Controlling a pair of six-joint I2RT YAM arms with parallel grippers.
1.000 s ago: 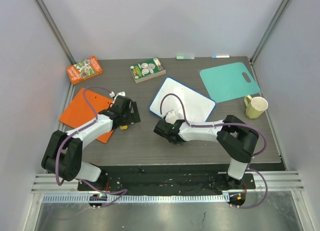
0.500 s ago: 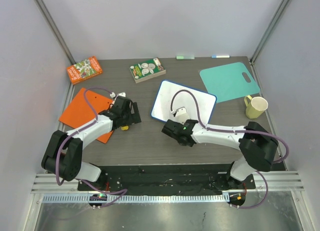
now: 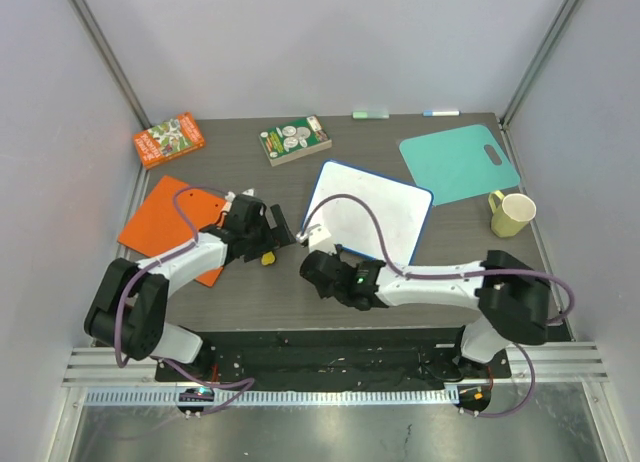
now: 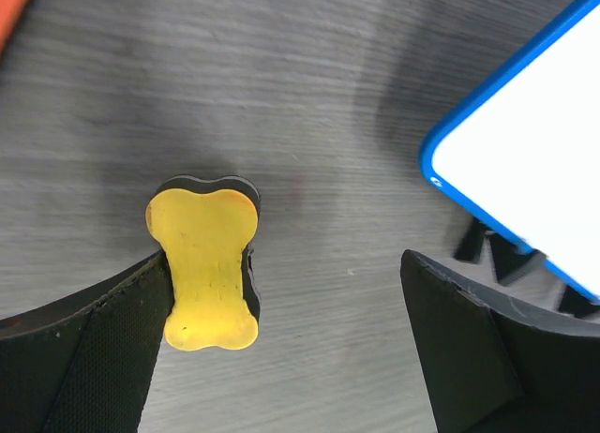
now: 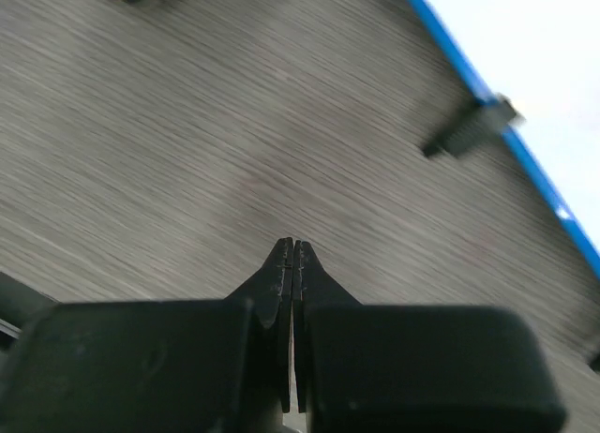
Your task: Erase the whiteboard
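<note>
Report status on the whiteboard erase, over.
Left gripper open around yellow eraser, not gripping. Right gripper shut, empty, near whiteboard edge. No writing visible; nothing lying on it.

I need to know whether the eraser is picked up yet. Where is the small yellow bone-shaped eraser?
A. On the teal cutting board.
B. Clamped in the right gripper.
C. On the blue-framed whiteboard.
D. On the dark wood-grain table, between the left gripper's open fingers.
D: the yellow eraser lies flat on the table between the left gripper's wide-open fingers, off the whiteboard; the right gripper is shut and empty.
</note>
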